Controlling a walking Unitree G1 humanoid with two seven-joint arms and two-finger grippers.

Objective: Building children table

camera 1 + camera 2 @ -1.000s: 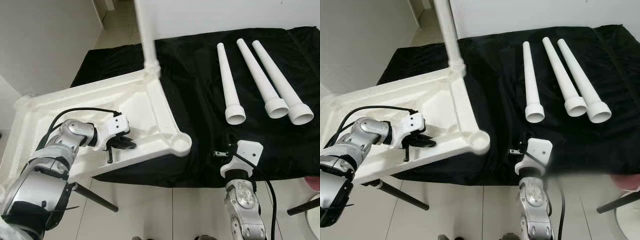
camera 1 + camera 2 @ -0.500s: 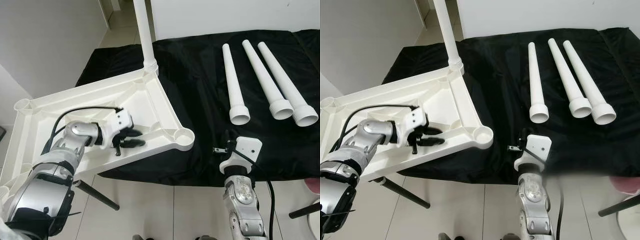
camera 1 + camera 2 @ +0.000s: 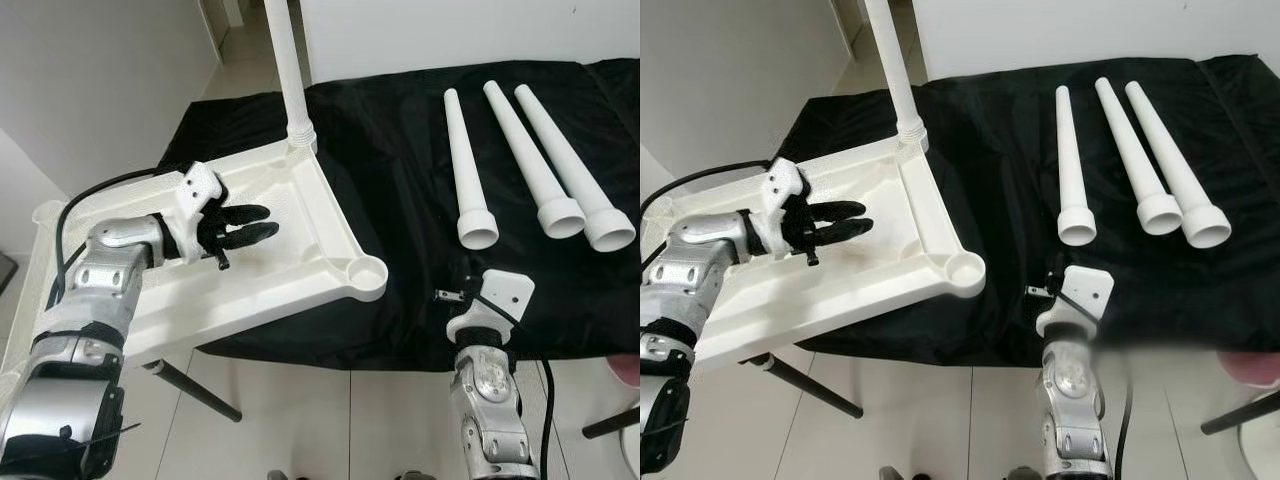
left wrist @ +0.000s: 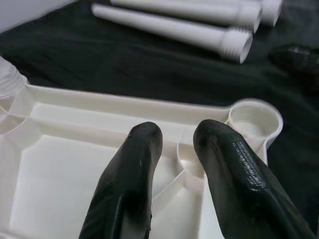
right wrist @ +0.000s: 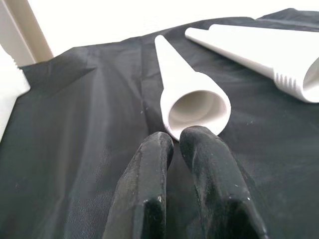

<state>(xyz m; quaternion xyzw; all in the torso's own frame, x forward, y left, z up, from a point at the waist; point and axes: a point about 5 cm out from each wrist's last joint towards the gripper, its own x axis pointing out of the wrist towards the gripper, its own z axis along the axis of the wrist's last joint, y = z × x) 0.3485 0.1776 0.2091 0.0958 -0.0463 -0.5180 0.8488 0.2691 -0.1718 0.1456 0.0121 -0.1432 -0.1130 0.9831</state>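
Here, right claw [image 5: 172, 142] low at bench [image 3: 400, 160] front edge, fingers nearly together, empty, pointing at nearest loose leg [image 3: 465, 165] mouth. Left claw [image 3: 245, 222] over upturned white tabletop [image 3: 300, 215], fingers slightly apart, empty. Attached leg [image 3: 285, 65] upright at far corner beyond left claw.

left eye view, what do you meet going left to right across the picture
left gripper over the white tabletop → corner socket → right gripper → first loose leg → second leg → third leg
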